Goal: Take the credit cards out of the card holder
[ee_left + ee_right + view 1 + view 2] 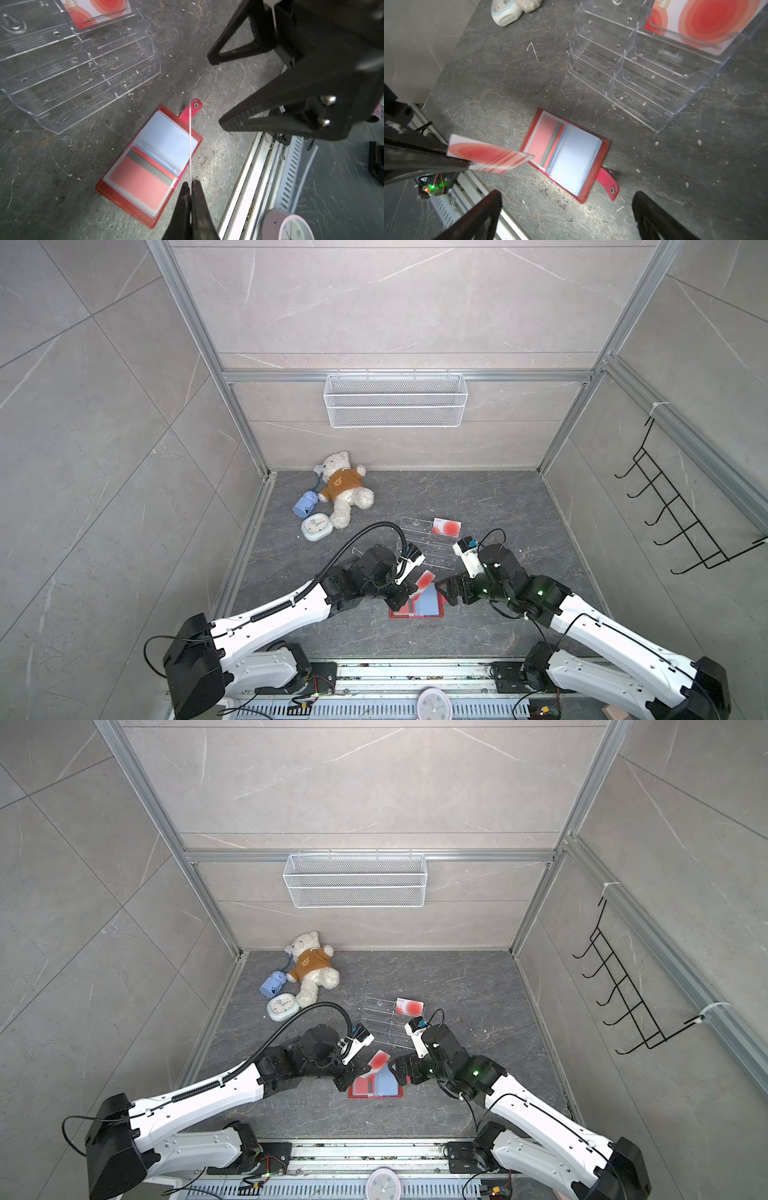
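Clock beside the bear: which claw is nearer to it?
Left. The left claw, shut on a card, hangs over the holder's left part, on the clock's side. The right claw, open, is beyond it, by the holder's right edge.

Three credit cards (488, 155): one inside the one card holder (124, 202), one over it, one in the rack (633, 83) near it. Two clocks (316, 526), one bear (343, 489).
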